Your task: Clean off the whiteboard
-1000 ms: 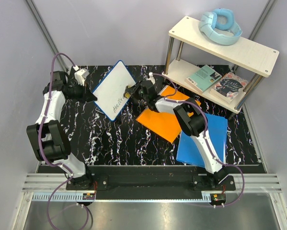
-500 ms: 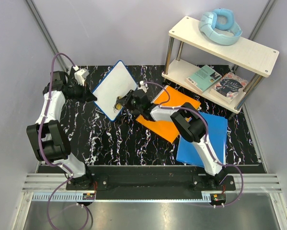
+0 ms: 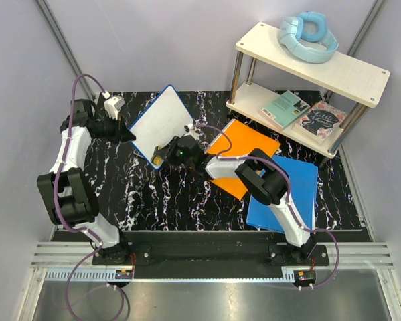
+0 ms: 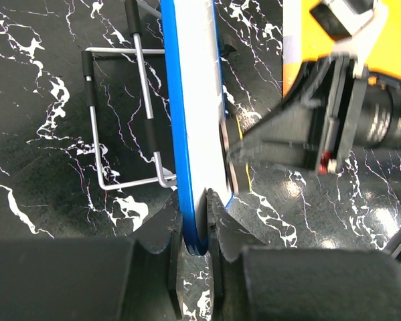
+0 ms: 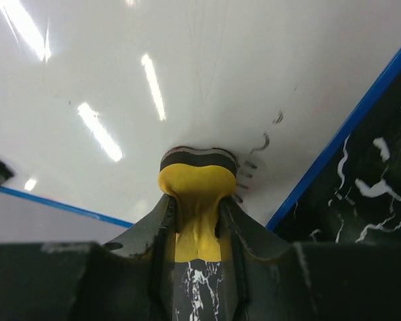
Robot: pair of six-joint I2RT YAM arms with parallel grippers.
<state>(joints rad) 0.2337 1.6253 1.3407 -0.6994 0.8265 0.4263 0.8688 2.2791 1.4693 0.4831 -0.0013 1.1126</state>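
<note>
**Wiping arm has swept down to the board's lower corner**

Since a second ago the right gripper (image 3: 164,156) has slid from the upper right edge of the whiteboard (image 3: 161,119) down across its face to the near lower corner, and the black writing along that edge is mostly gone. The whiteboard stands tilted on a wire stand (image 4: 120,120) at the far left of the table (image 3: 153,200), between the two grippers.

A few small black marks (image 5: 264,144) remain just right of the eraser (image 5: 197,190), close to the blue frame. The eraser's dark felt face is pressed flat on the white surface. The right gripper's fingers (image 5: 230,227) pinch the yellow eraser body from both sides. The left gripper (image 4: 195,221) has its fingers clamped on the board's edge, steadying it from the left.

The wiping step is under way and looks near its end. The next move probably calls for a short pass to the right over the leftover marks, with the felt kept flat and the left grip firm so the board does not tip off its stand. An orange folder (image 3: 244,144) and a blue folder (image 3: 287,200) lie apart to the right.
</note>
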